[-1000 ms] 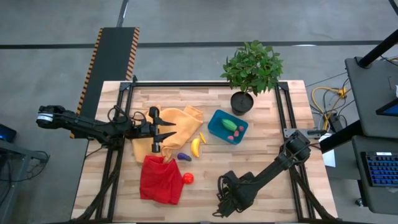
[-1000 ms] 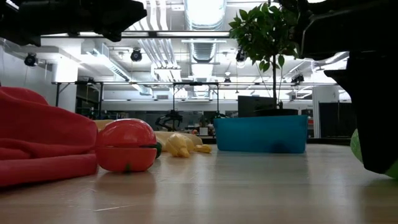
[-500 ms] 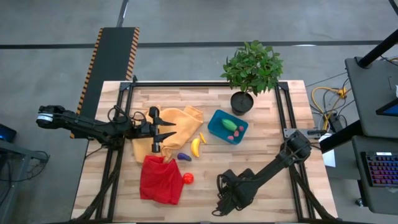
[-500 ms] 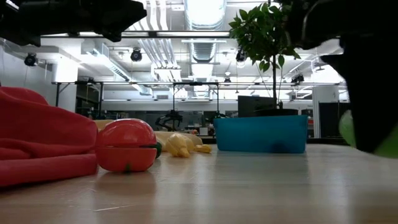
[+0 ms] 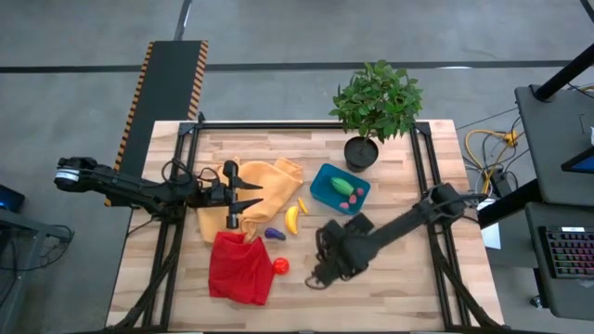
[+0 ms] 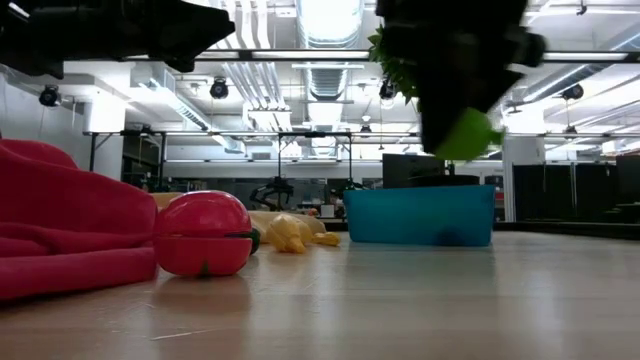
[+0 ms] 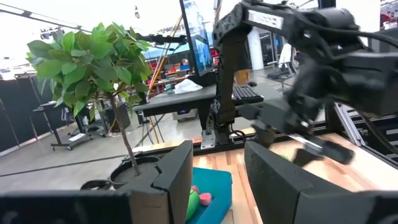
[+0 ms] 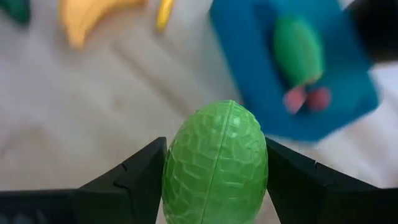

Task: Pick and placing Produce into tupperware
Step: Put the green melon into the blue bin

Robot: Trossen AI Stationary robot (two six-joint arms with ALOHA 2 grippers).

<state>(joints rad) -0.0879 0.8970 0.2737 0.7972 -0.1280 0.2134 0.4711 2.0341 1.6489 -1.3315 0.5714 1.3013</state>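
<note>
- Right gripper (image 8: pixel 214 180) is clamped on a green oval (image 8: pixel 215 163); both dark fingers (image 8: pixel 134 180) press its sides, w/ the ribbed oval filling the gap between them.
- Low view: that green oval (image 6: pixel 466 135) hangs under the right arm, clear of the desk (image 6: pixel 400 300), higher than the rim of the tupperware (image 6: pixel 420 215).
- High view: right gripper (image 5: pixel 325 269) sits over bare wood, near the desk's middle, beside & short of the tupperware (image 5: pixel 326 188), not over it.
- Right wrist view: tupperware (image 8: pixel 249 62) lies ahead of the held oval, apart from it. Inside: 2nd green oval (image 8: pixel 298 50) plus three tiny pink pieces (image 8: pixel 306 98), touching each other.
- Yellow banana (image 5: pixel 291 219) lies on the desk between yellow-orange cloth (image 5: pixel 269 186) and tupperware, w/ a small yellow bit (image 5: pixel 303 205) just beside it.
- Purple piece (image 5: pixel 274 234) is near the banana's lower end, just beside the red cloth (image 5: pixel 239 269).
- Red round one (image 5: pixel 280 266) touches the red cloth's edge; low view shows it (image 6: pixel 203 235) resting on the desk, by the cloth.
- Left gripper (image 5: pixel 249 206) hovers over the yellow-orange cloth w/ fingers spread apart, nothing in them; well apart from the tupperware.
- Black pot w/ plant (image 5: pixel 361 151) stands just beyond the tupperware's far corner.
</note>
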